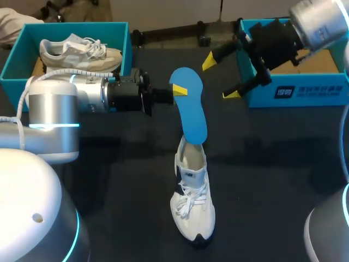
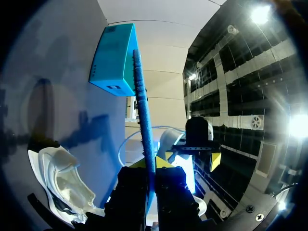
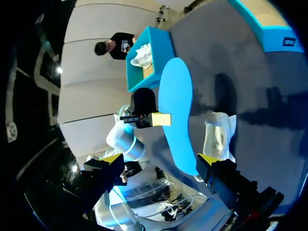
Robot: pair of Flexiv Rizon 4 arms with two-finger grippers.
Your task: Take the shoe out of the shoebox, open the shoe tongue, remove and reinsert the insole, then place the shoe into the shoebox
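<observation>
table (image 1: 272, 180): dark matte top, plain, running from near edge to far edge | light: soft and even, falling from above | shadows: blurred darker patches across the table's middle and toward its right edge | sheen: faint

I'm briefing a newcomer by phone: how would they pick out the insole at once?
Find the dark table, then the white shoe at its middle. Above the shoe's opening the left gripper holds the insole roughly level. It is the only flat, bright blue, foot-shaped sheet there.
</observation>
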